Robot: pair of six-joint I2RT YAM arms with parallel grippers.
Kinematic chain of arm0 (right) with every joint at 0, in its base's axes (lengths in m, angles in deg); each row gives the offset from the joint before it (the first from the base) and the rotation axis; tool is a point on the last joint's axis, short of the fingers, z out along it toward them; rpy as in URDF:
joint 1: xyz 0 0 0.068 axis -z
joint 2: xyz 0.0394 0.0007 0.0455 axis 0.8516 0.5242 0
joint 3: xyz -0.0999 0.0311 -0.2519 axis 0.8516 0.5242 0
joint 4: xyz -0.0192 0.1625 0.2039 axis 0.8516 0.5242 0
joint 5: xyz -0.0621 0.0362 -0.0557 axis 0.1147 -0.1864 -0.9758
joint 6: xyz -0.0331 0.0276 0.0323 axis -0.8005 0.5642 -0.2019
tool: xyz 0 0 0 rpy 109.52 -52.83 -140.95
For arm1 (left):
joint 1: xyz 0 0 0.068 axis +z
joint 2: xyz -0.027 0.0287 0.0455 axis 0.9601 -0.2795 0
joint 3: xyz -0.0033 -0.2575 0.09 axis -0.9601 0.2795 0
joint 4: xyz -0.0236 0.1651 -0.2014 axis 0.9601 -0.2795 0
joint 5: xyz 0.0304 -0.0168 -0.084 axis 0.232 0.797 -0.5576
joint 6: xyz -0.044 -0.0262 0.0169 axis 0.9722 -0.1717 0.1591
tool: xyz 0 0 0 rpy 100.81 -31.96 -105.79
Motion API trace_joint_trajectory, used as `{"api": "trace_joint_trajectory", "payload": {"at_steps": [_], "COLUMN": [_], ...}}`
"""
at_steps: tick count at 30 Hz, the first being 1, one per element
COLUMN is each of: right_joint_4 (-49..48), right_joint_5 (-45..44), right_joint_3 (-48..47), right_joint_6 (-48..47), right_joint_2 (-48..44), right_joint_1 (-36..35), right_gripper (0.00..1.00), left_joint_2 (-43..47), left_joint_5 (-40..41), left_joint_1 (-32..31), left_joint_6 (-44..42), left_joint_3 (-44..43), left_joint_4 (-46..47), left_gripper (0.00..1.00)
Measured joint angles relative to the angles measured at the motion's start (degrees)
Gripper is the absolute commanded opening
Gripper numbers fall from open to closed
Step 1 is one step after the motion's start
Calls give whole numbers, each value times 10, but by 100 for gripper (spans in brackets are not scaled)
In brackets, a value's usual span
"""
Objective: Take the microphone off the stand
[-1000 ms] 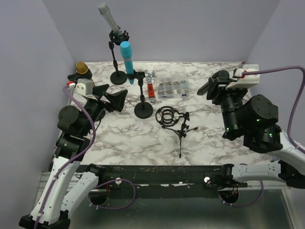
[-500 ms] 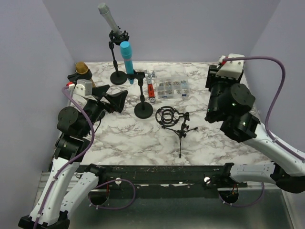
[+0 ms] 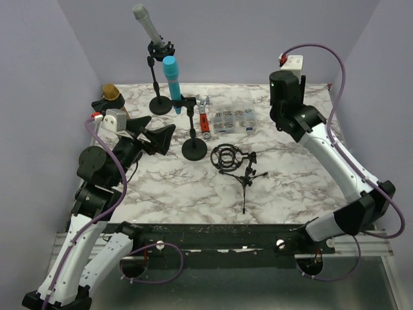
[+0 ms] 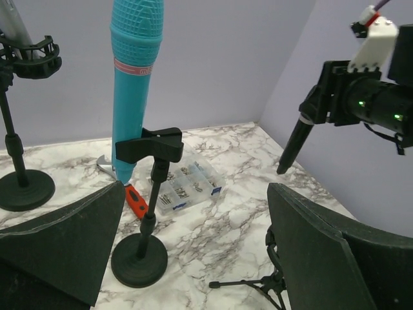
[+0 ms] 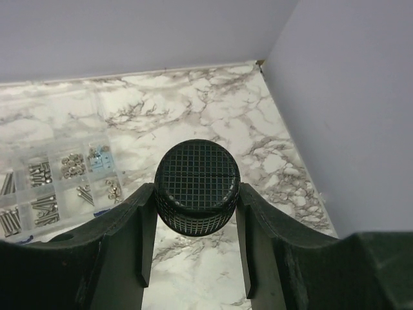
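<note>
Since the right gripper (image 5: 197, 223) clamps the black microphone (image 5: 197, 184) aloft at far right, clear of the tripod stand (image 3: 235, 165), extraction appears complete. The left gripper (image 3: 151, 137) stands spread, empty. Next: lower the microphone gently, then release.

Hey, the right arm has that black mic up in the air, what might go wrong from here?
1. The right gripper holds the black microphone by its rounded mesh head alone; it might slip and fall to the table.
2. The open left gripper faces the teal microphone on its slim stand; a nudge may topple it.
</note>
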Motion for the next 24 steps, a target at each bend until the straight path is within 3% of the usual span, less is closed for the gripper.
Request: {"api": "trace_joint_trajectory", "payload": {"at_steps": [10,24], "right_joint_4": [78,70], "right_joint_5": [146,236], "right_joint_3": [-108,-256], "right_joint_6": [88,85], "right_joint_2": [193,384], "right_joint_1": [127,188], "right_gripper": [1,1], "left_joint_2": [-4,-16], "left_joint_5": [0,0], "left_joint_1": [-10,-14], "left_joint_6": [0,-2], "left_joint_3": [0,0], "left_joint_4": [-4,-6], "left_gripper": [94,94]}}
